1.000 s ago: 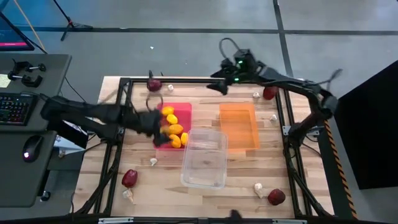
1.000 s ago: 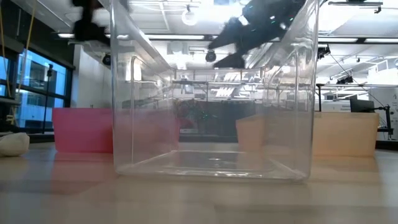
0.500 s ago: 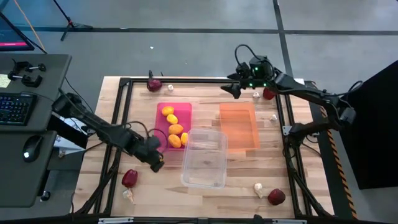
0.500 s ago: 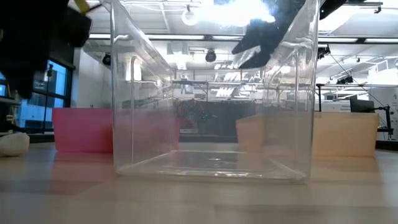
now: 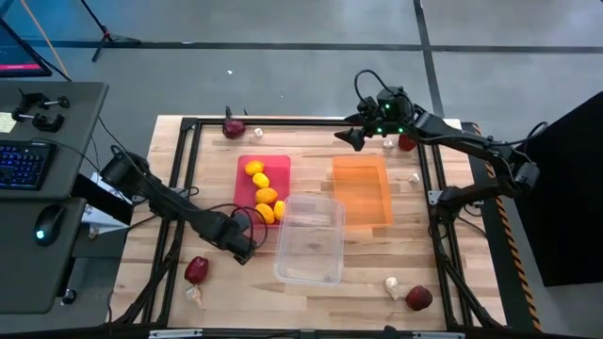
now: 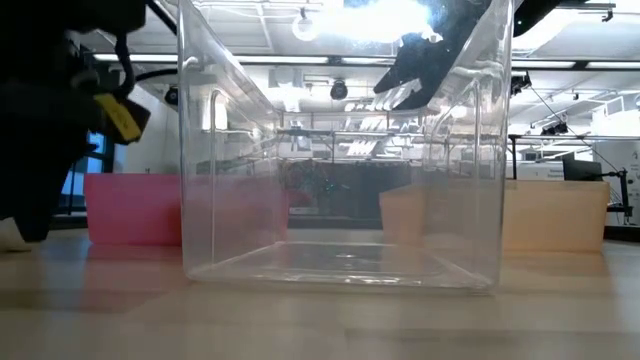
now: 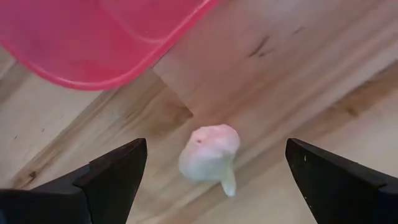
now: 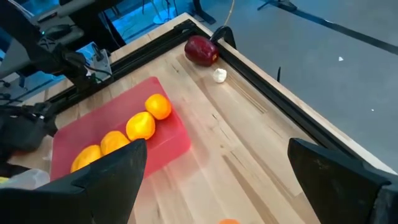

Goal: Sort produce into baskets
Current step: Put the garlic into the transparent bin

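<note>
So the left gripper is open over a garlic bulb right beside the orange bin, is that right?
Not quite: the bin is pink, not orange. The left wrist view shows the left gripper open over the garlic bulb beside the pink bin.

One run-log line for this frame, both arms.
left gripper: open over garlic bulb, beside pink bin | right gripper: open, raised at far edge | lemons: in pink bin

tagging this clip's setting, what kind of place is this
Most likely a robotics lab or workshop, not a kitchen. A wooden table in a black frame stands on bare concrete floor, a desk with a keyboard sits beside it, and the low view shows ceiling strip lights over equipment racks.
</note>
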